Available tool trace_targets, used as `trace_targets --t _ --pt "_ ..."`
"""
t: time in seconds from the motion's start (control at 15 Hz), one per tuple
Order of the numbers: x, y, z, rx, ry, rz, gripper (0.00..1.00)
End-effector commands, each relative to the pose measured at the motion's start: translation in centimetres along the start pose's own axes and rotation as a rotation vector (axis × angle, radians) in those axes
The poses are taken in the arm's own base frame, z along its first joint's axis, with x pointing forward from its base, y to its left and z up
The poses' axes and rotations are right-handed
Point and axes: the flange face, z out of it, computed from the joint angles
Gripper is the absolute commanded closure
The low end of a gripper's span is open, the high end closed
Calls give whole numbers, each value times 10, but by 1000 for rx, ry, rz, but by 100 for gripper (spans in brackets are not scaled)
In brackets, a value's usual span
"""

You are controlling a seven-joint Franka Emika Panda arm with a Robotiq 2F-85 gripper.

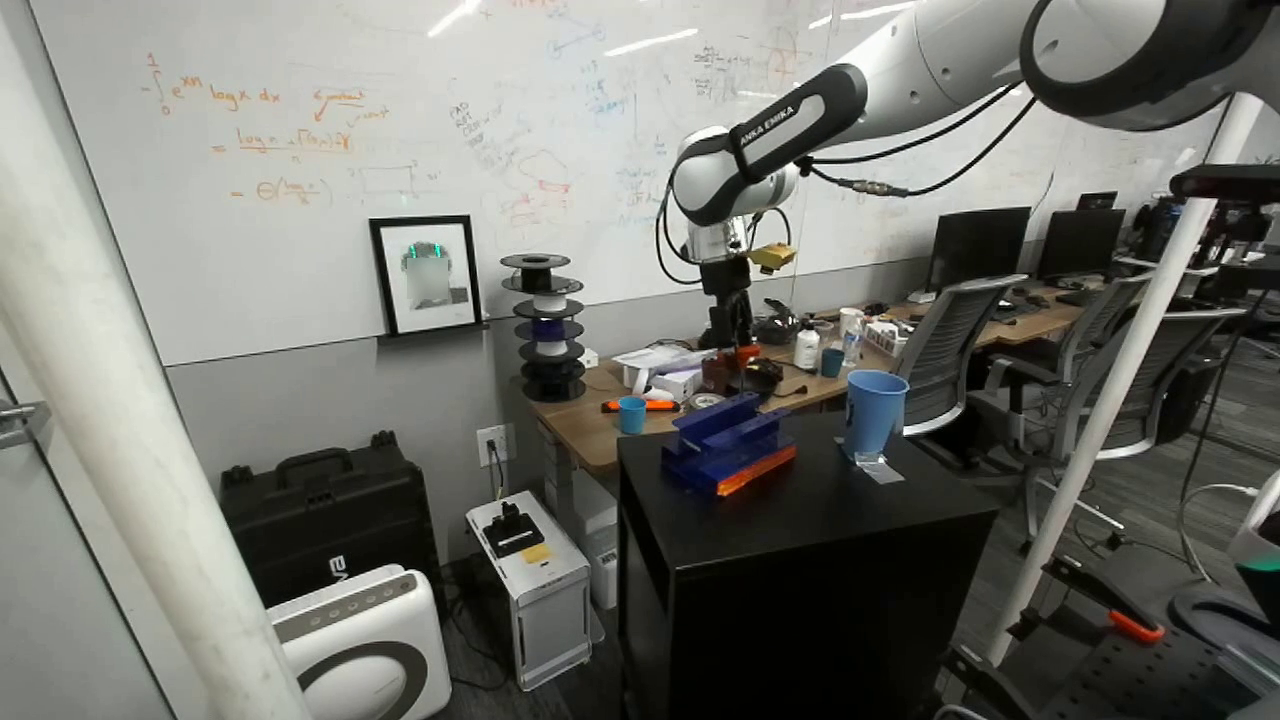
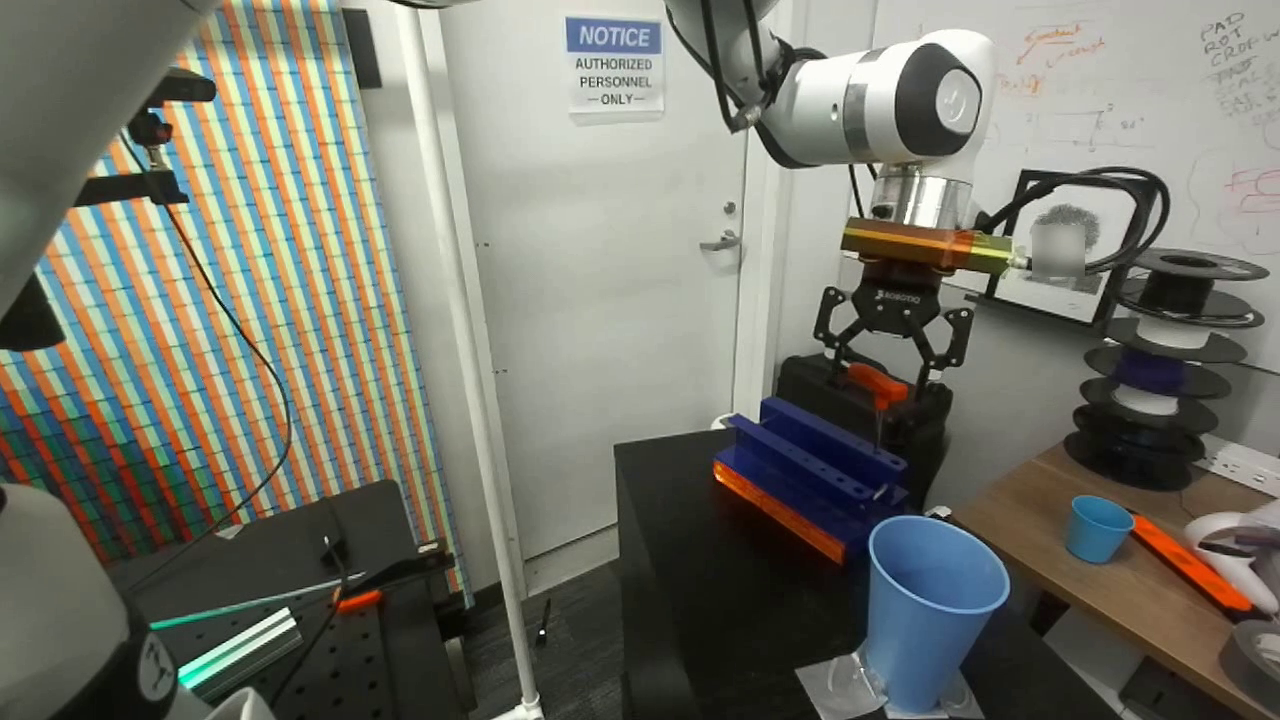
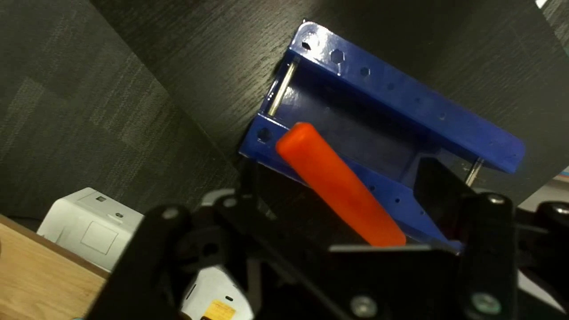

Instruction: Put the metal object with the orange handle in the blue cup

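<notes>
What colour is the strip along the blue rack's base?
Orange; the strip shows best in an exterior view.

The Franka Emika Panda arm (image 1: 930,60) is showing white shells (image 2: 835,105), black joint covers (image 1: 850,90) and "EMIKA" lettering (image 1: 770,127); black cables (image 2: 1160,190) are looping alongside; the black Robotiq gripper (image 2: 882,375) is displaying silvery screws (image 3: 363,306).

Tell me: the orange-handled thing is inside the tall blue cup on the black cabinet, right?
Not inside: an exterior view shows the orange-handled thing at the dark blue rack, apart from the tall blue cup, which does stand on the black cabinet.
</notes>
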Motion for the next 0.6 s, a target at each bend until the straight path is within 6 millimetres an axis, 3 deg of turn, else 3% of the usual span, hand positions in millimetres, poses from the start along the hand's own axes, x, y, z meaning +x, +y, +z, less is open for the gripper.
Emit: trace_targets --t 0.0,0.4,0.53 --pt "-13 -3 -20 -67 -12 11 42" --pt "-24 -9 -33 -84 5 5 89" --pt "-26 -12 -31 -72 12 -1 98"
